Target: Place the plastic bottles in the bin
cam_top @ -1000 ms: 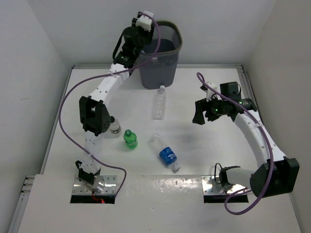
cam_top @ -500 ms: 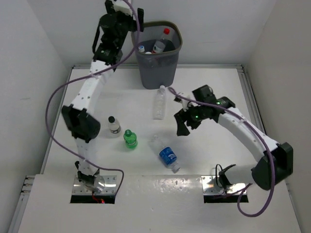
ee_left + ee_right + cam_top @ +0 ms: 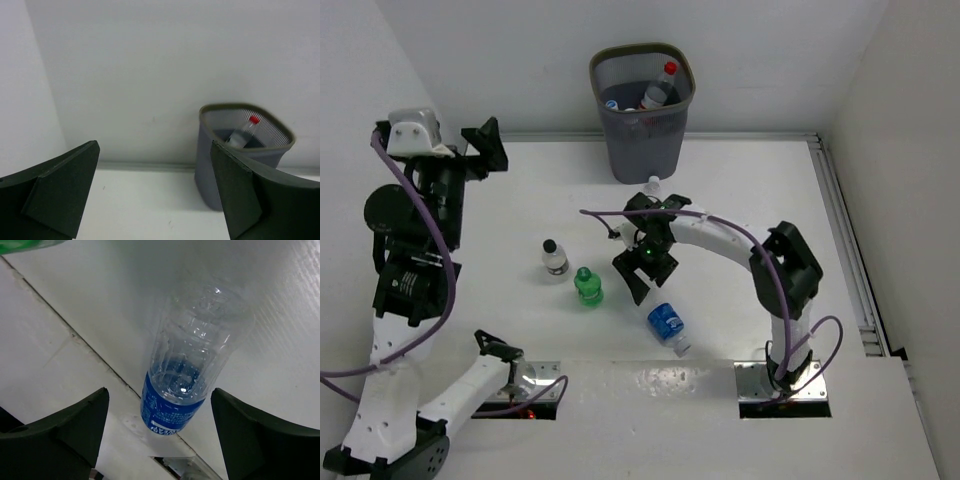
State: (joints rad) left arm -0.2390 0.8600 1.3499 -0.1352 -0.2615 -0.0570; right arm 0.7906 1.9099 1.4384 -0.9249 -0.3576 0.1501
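Right now my right gripper (image 3: 159,396) hangs wide open and empty over the blue-labelled bottle (image 3: 186,371) lying on the surface (image 3: 280,315). Round and slick, it may roll or squirt free if I close off-centre.

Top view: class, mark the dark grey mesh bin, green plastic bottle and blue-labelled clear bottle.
Dark grey mesh bin (image 3: 643,152), top view, front wall.
Green plastic bottle (image 3: 587,288), top view, body.
Blue-labelled clear bottle (image 3: 666,321), top view, label.

white table (image 3: 740,180), plain white walls (image 3: 790,60) on three sides, even light
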